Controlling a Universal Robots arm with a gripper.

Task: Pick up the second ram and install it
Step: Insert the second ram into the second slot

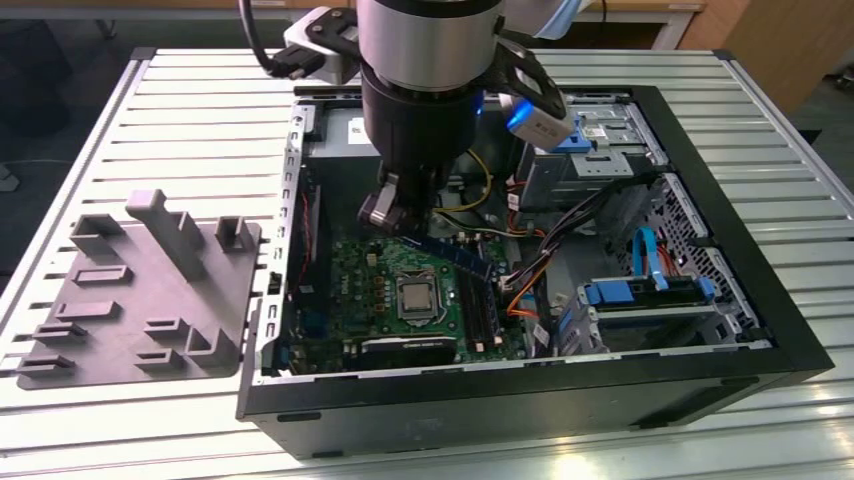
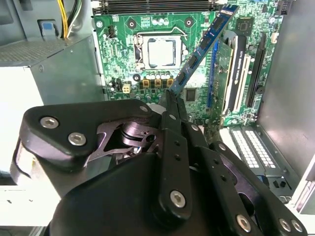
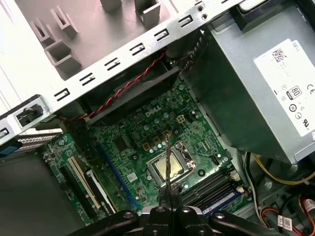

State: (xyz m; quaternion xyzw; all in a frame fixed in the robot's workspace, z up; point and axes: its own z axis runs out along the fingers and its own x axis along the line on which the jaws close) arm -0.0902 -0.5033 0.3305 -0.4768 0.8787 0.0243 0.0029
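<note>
Gripper [image 1: 398,228]: black linkage fingers, clamped together on one end of the second ram [image 1: 454,258], inside the open computer case [image 1: 534,400].

Second ram: narrow blue board with a row of dark chips, held by one short end and slanting away from the fingertips toward the exterior view's right. It hangs over the motherboard [image 1: 354,280], just beside the processor [image 1: 418,297]. In the second wrist view the stick [image 2: 202,46] runs diagonally from the gripper [image 2: 174,98] across the board, chips facing the camera. In the first wrist view it shows edge-on as a thin line [image 3: 167,162] rising from the gripper [image 3: 167,204] across the processor socket. Whether its free end touches anything cannot be told.

Motherboard: green, lying flat on the case floor, with a square silver processor at its centre.

Memory slots [image 3: 209,187]: long, black, parallel, just beside the processor.

Power supply [image 3: 256,83]: grey metal box, near the board.

Twisted red and black cable [image 3: 128,83]: runs along the case wall.

Grey moulded fixture [image 1: 134,300]: lies on the slatted metal table [image 1: 174,80], beside the case on the exterior view's left.
</note>
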